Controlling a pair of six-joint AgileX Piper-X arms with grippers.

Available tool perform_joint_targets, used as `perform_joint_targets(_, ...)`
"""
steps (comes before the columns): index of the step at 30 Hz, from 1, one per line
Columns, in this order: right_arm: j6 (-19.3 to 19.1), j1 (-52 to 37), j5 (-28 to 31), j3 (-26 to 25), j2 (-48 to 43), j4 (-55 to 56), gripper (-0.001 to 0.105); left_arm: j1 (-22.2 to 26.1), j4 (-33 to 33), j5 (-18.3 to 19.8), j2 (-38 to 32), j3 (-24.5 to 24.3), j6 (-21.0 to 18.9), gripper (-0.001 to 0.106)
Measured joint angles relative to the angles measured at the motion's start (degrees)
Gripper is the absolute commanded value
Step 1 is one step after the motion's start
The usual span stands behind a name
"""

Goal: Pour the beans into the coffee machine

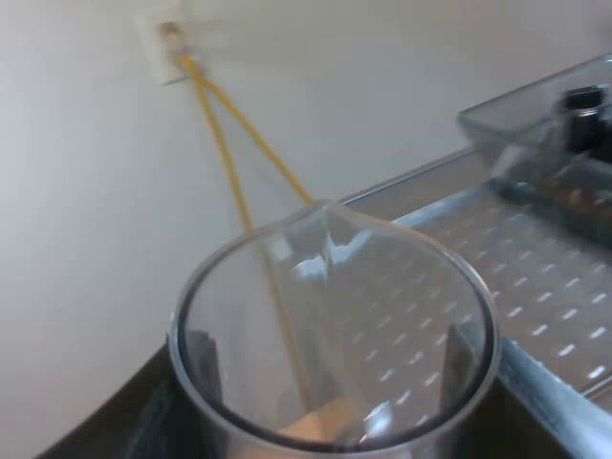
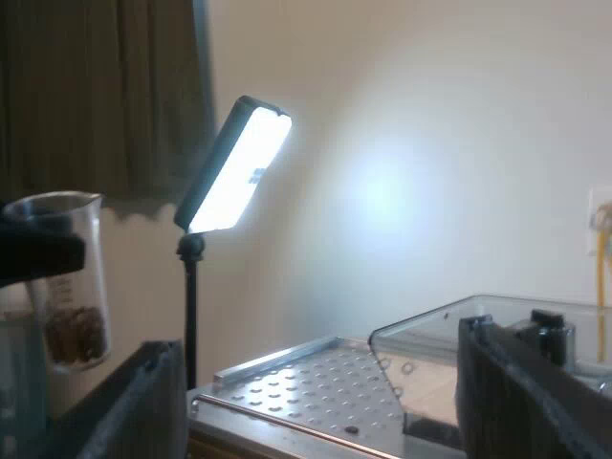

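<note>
My left gripper (image 1: 330,368) is pinching the measuring glass (image 1: 335,287). One black finger (image 1: 203,356) shows through the clear wall on each side, both pressed against the glass, and I look down into its open mouth from behind the fingers. The pouring lip points away from the fingers toward the wall, and the espresso machine's perforated metal top lies off to the right. The clear bean hopper (image 1: 535,134) is farther out past the fingertips. Beyond the lip, two yellow cables (image 1: 229,143) run up the wall to an outlet (image 1: 161,43). My right gripper (image 2: 320,349) has its fingers spread wide with nothing between them. Through the gap I see the machine's perforated top, and the hopper (image 2: 430,339) sits just beyond one finger. Well out past the other finger, the glass (image 2: 67,277) stands upright in the left gripper's hold, apart from the hopper, with a small heap of brown beans (image 2: 75,335) in its bottom. Farther off between the two fingers, a lit lamp panel (image 2: 234,163) tilts on a thin stand (image 2: 190,316) beside a dark curtain (image 2: 96,86).
</note>
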Motion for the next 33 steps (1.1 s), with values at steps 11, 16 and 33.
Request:
perform_joint_targets(11,-1.74,0.00,0.00,0.00,0.00,-0.09,0.062,-7.23,0.22,-4.33,12.55,-10.17,0.62,0.025)
perform_joint_targets(16,-1.74,0.00,0.00,0.00,0.00,-0.09,0.062,-7.82,0.12,-4.69,17.56,-14.97,0.71,0.025)
perform_joint_targets(33,-1.74,0.00,0.00,0.00,0.00,-0.03,0.062,-9.49,0.16,-6.60,33.02,-32.30,0.75,0.025)
